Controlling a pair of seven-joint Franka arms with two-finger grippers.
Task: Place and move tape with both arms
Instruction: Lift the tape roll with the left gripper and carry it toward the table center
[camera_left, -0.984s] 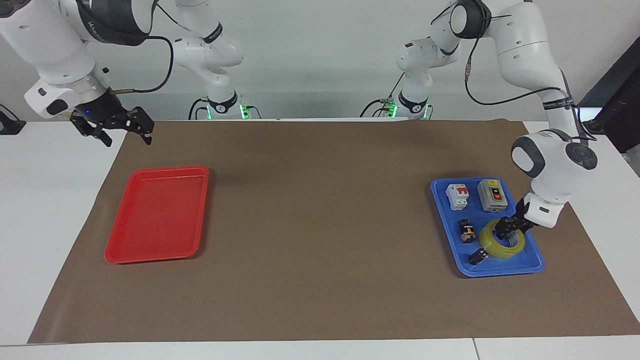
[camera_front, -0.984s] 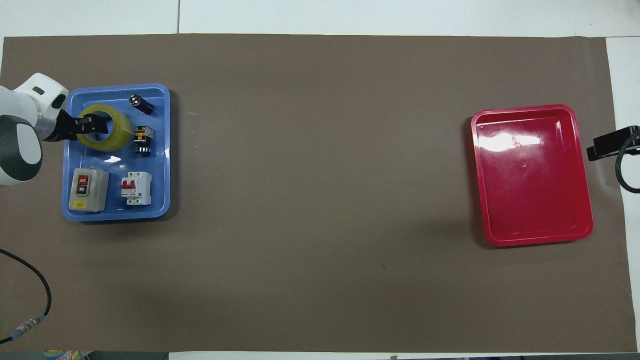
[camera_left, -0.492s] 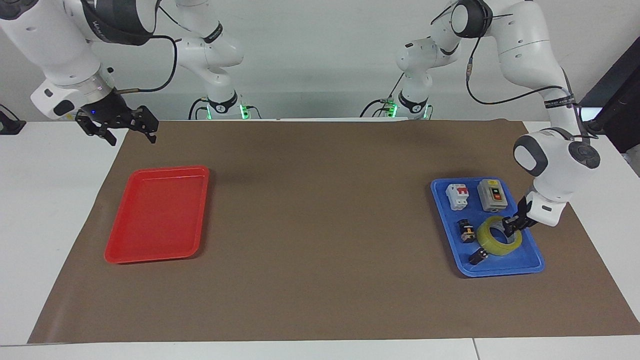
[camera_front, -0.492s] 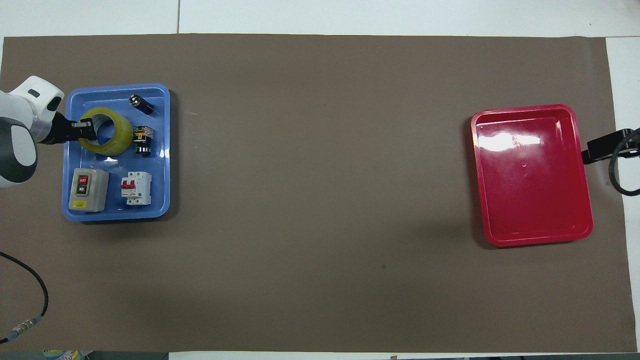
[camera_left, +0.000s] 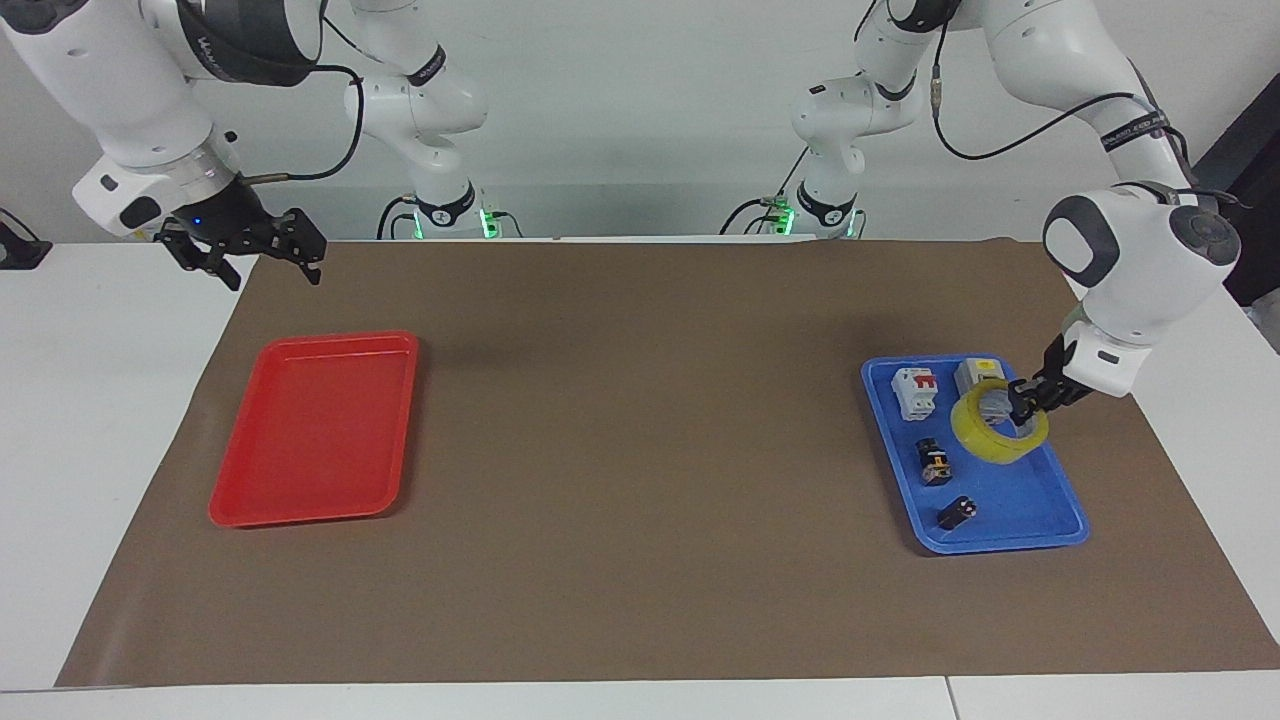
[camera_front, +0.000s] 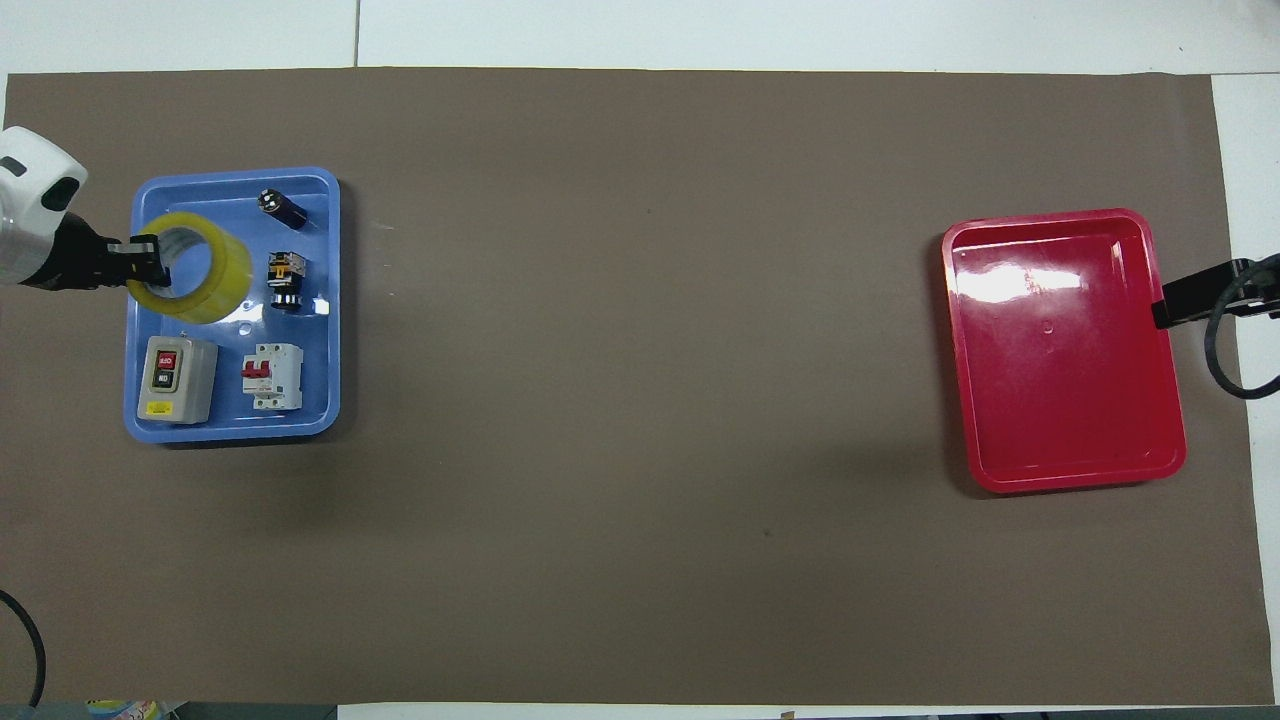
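— Where's the tape (camera_left: 998, 428)?
— Lifted over the blue tray (camera_left: 1040, 520), its wall pinched in the left gripper (camera_left: 1020, 405).
— The right gripper (camera_left: 268, 255)?
— Spread open, holding nothing, above the brown mat (camera_left: 640, 450) near the red tray (camera_left: 312, 430). White tabletop (camera_left: 100, 400) around, pale wall above

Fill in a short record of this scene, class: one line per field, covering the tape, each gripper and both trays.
tape: yellow roll, lifted over the blue tray
left gripper: shut on the roll's wall
right gripper: open, empty, waiting over the mat's edge by the red tray
blue tray holds: switch box, breaker, two small black parts
red tray: nothing in it
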